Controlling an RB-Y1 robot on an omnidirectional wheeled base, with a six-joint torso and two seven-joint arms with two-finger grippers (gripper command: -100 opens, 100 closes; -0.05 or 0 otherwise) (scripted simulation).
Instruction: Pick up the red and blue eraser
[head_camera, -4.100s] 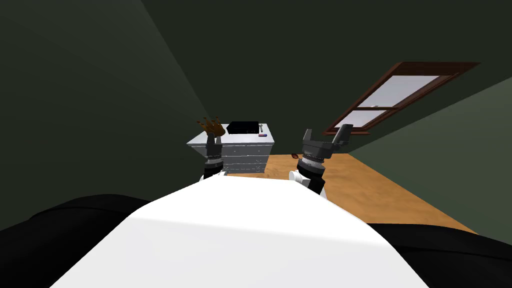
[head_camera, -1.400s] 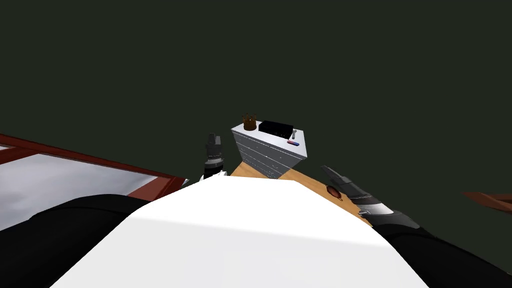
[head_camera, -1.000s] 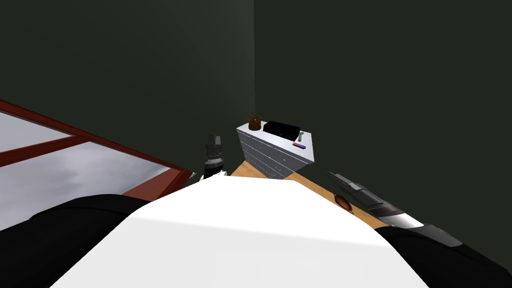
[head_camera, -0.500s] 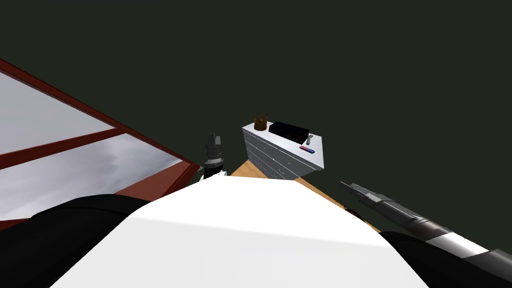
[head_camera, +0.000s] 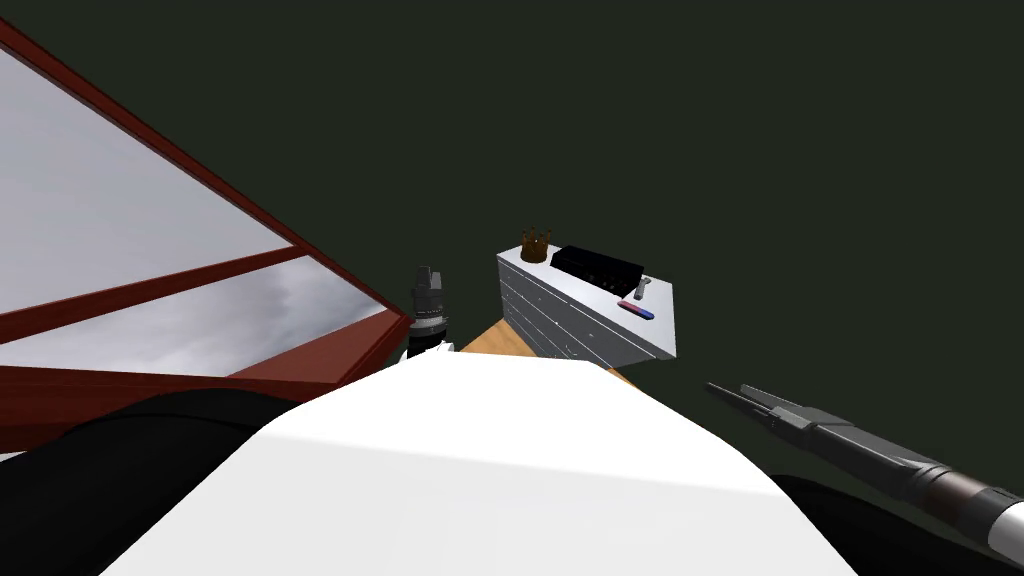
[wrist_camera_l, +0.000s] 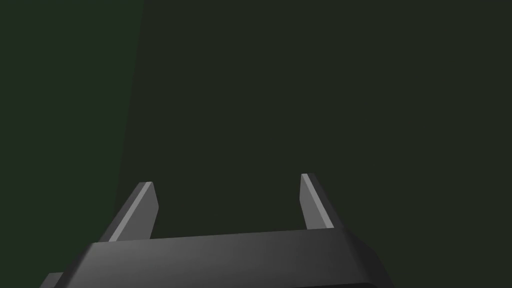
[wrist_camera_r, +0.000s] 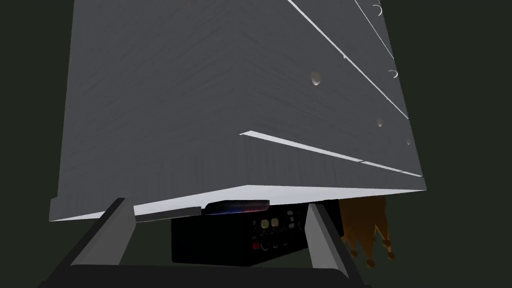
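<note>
Right gripper reaches out low on my right, jaws apart and empty. Its wrist cam looks along the dresser top edge-on, likely so the blades can slide in flat. Left gripper is held up by the chest, jaws apart, idle. Eraser, red one end and blue the other, lies flat at the end of the top facing the right gripper, well apart from both. Grey tool sits just beside it, with black box and brown crown further back, so the approach looks open.
</note>
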